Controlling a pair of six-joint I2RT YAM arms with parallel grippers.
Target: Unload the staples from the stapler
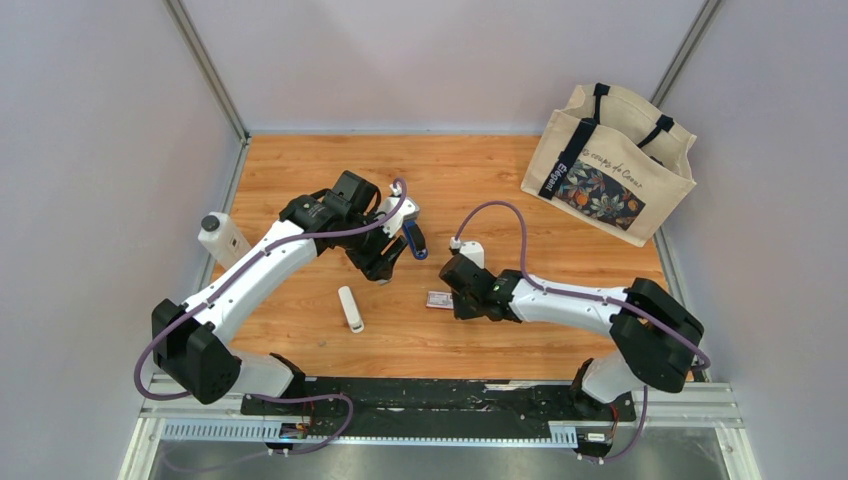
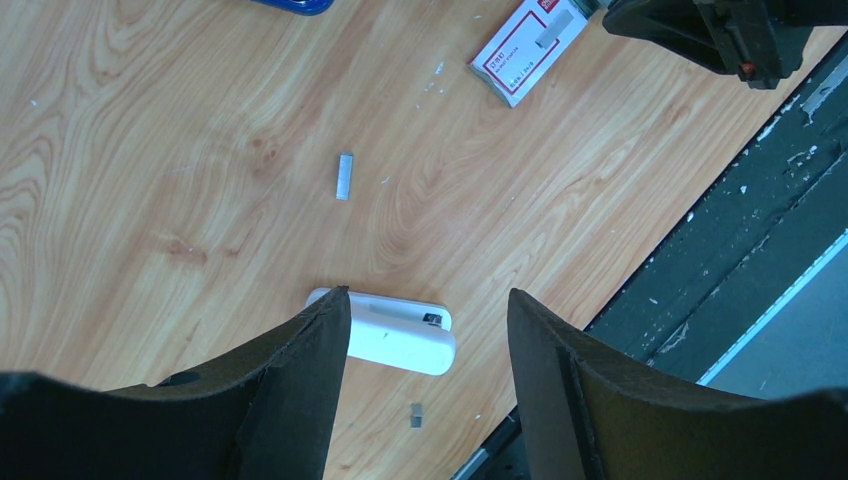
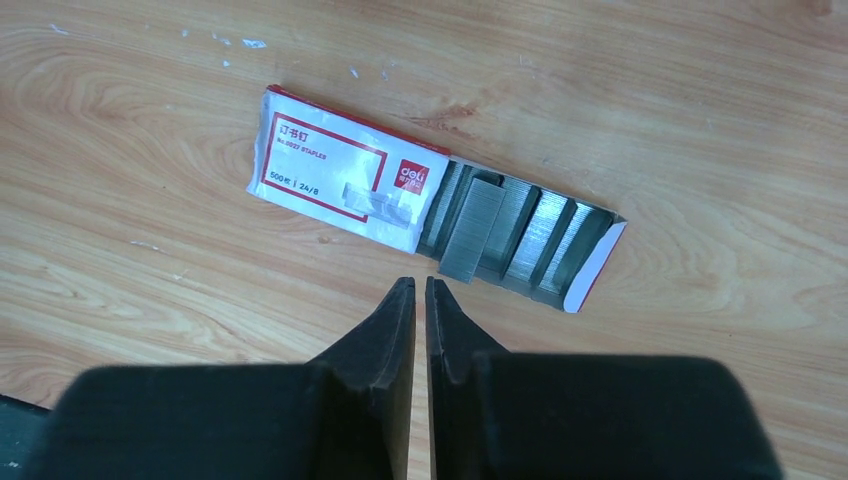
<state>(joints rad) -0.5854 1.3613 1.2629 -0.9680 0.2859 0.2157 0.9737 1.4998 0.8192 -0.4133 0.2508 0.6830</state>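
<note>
The blue stapler (image 1: 413, 238) lies on the wooden table just right of my left gripper (image 1: 384, 268); only its blue edge (image 2: 295, 5) shows at the top of the left wrist view. My left gripper (image 2: 428, 300) is open and empty, hovering above the white rounded stick (image 2: 400, 336). A loose strip of staples (image 2: 345, 176) and a small staple piece (image 2: 416, 415) lie on the table. My right gripper (image 3: 420, 282) is shut and empty, its tips just short of the open pink-and-white staple box (image 3: 345, 180), which holds several staple strips (image 3: 510, 235).
The white stick (image 1: 350, 308) lies left of the staple box (image 1: 438, 298). A printed canvas tote bag (image 1: 610, 160) stands at the back right. A small white bottle (image 1: 222, 238) stands at the left edge. The black base rail (image 2: 740, 230) runs along the near edge.
</note>
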